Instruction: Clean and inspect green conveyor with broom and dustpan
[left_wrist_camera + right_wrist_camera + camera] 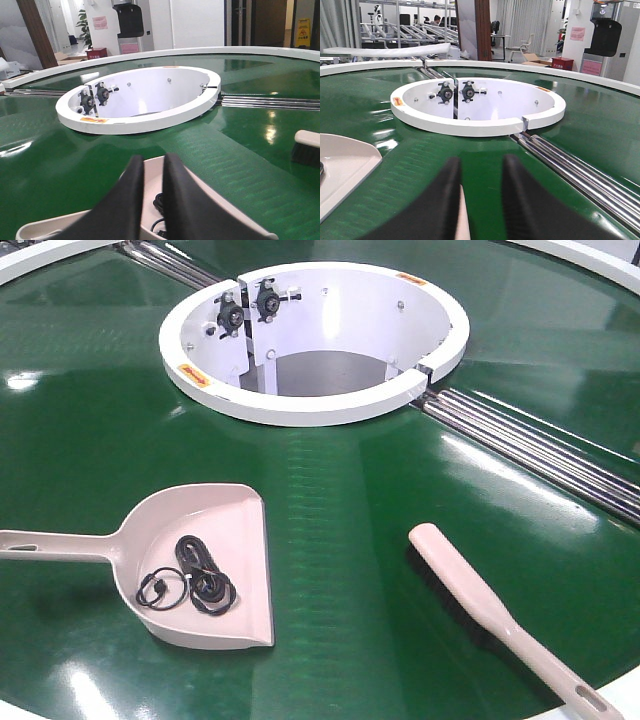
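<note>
While both jaws hang apart, I fear tipping the dustpan and spilling its black rings across the green conveyor.

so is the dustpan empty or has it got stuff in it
Not empty: the dustpan lies flat on the green conveyor with black rings and cord-like bits inside.

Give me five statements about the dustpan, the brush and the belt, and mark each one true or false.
1. The dustpan holds small black items. True.
2. The broom lies inside the dustpan. False: it lies apart on the green conveyor, on the other side of the front view.
3. Silver metal rods run outward from the white ring. True.
4. The broom stands upright on its bristles' end. False: it lies flat.
5. The dustpan's handle points toward the broom. False: it points away.
</note>
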Robot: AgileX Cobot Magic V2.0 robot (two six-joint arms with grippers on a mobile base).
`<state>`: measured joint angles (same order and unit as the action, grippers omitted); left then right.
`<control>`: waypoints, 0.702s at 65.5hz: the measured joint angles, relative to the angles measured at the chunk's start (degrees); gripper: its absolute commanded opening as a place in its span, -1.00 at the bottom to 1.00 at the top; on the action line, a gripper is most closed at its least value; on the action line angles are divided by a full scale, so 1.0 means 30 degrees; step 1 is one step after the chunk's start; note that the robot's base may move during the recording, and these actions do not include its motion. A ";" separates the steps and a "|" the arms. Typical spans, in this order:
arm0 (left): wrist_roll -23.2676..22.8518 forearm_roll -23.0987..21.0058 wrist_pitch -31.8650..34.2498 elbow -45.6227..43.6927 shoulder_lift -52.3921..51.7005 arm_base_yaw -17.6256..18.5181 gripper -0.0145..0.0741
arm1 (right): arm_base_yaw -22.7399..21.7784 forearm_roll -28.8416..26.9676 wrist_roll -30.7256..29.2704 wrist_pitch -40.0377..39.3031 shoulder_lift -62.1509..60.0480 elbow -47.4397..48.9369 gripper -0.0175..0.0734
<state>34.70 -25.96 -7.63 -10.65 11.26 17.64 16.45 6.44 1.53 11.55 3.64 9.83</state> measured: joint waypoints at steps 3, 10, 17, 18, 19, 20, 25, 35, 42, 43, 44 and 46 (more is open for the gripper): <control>0.0000 -0.0018 0.0017 0.0000 0.0000 0.0000 -0.69 | 0.0000 0.0000 0.0000 0.0000 0.0000 0.0000 -0.64; 0.0000 -0.0039 0.0017 0.0000 0.0000 0.0000 -0.69 | 0.0000 0.0000 0.0000 -0.0247 0.0000 0.0000 -0.64; 0.0000 -0.0055 0.0034 0.0000 0.0000 0.0000 -0.69 | 0.0000 0.0000 0.0000 -0.0295 0.0000 0.0000 -0.64; 0.0000 -0.0055 0.0053 0.0000 0.0000 0.0000 -0.69 | 0.0000 0.0000 0.0000 -0.0295 0.0000 0.0000 -0.64; 0.0000 -0.0055 0.0053 0.0000 0.0000 0.0000 -0.69 | 0.0000 0.0000 0.0000 -0.0295 0.0000 0.0000 -0.64; 0.0000 -0.0055 0.0053 0.0000 0.0000 0.0000 -0.69 | 0.0000 0.0000 0.0000 -0.0295 0.0000 0.0000 -0.64; 0.0000 -0.0055 0.0072 0.0084 0.0000 0.0000 -0.69 | 0.0000 0.0000 0.0000 -0.0317 0.0000 0.0000 -0.64; 0.0000 -0.0055 0.0072 0.0084 0.0000 0.0000 -0.69 | 0.0000 0.0000 0.0000 -0.0334 0.0000 0.0000 -0.64; 0.0000 -0.0055 0.0072 0.0084 0.0000 0.0000 -0.69 | 0.0000 0.0000 0.0000 -0.0369 0.0000 0.0000 -0.64; 0.0000 -0.0055 0.0072 0.0084 0.0000 0.0000 -0.69 | 0.0000 0.0000 0.0000 -0.0369 0.0000 0.0000 -0.64; 0.0000 -0.0055 0.0072 0.0084 0.0000 0.0000 -0.69 | 0.0000 0.0000 0.0000 -0.0369 0.0000 0.0000 -0.64; 0.0000 -0.0055 0.0072 0.0084 0.0000 0.0000 -0.69 | 0.0000 0.0000 0.0000 -0.0369 0.0000 0.0000 -0.64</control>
<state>34.70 -26.12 -7.41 -10.40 11.26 17.64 16.45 6.44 1.53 10.44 3.64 9.83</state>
